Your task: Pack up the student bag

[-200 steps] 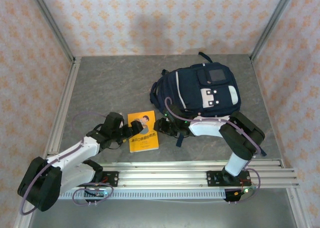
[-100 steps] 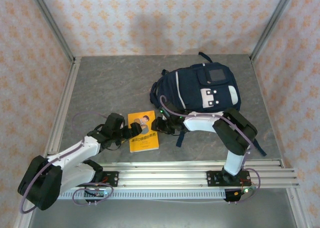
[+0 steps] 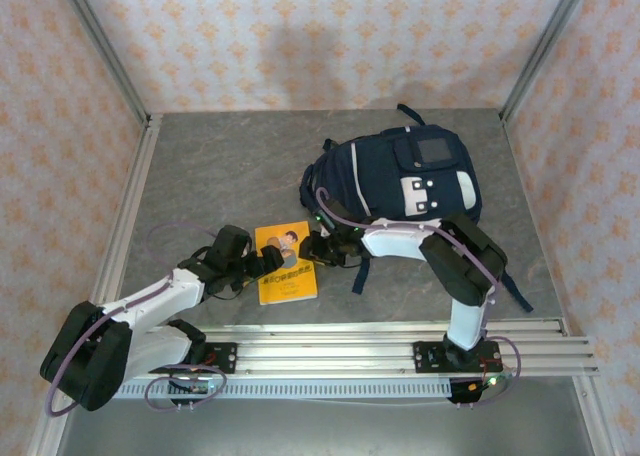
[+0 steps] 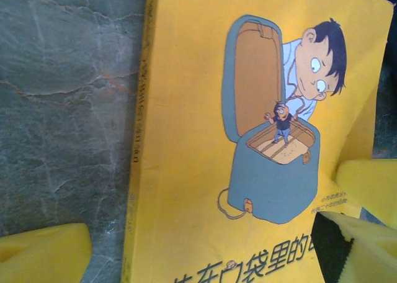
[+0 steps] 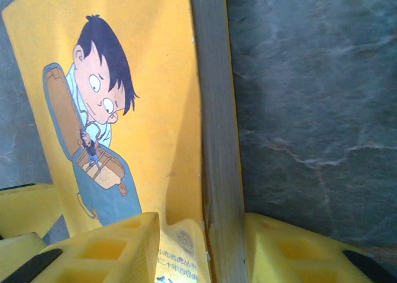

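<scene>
Right arm has swung further left, away from the student bag (image 3: 400,181) and over to the yellow paperback (image 3: 285,264), so the right gripper (image 3: 313,248) now sits at the book's right edge. Left arm has barely budged.

The bag lies flat at the far right of the grey stone-look surface (image 3: 220,166), front pocket and grey patch facing up, with one dark strap trailing toward the near side. The white forearm of the right arm runs along its near edge. The book is just left and near of the bag, not inside it.

The book lies between the two grippers. Its cover has a cartoon boy with dark hair peering into an open blue-grey bag with a tiny figure in it.

In the right wrist view the yellow fingers (image 5: 105,249) straddle the book's page edge, one over the cover and one on the stone side. Can't tell if those jaws are actually pinching it.

The left gripper (image 3: 263,266) is at the book's left edge, jaws spread wide and holding nothing, one tip over bare stone.
</scene>
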### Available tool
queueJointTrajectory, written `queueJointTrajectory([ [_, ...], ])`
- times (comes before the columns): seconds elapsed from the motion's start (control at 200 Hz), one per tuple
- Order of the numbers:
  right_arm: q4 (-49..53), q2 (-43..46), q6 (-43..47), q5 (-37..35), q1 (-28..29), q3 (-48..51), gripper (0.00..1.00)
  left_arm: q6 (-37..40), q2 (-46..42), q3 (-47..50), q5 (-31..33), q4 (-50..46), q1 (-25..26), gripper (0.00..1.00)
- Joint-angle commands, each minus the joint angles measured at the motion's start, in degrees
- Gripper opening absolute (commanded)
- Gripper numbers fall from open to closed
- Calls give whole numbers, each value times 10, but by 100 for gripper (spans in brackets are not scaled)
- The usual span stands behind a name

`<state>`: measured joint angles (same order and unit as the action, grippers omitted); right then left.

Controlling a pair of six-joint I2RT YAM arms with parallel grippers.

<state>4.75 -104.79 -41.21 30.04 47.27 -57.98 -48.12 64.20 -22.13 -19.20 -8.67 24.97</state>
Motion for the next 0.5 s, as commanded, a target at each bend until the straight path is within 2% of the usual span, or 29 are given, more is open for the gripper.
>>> queueJointTrajectory([
  [0.0,0,-5,16,11,20,-21,39,-8,12,4,-47,60,2,94],
  [0.135,-2,-7,12,16,23,-22,39,-10,11,5,-50,63,3,94],
  [0.33,-91,-20,-46,77,24,-5,40,-13,13,8,-53,68,4,94],
  [0.495,-26,29,-13,40,24,-13,36,-7,-2,9,-50,54,5,94],
])
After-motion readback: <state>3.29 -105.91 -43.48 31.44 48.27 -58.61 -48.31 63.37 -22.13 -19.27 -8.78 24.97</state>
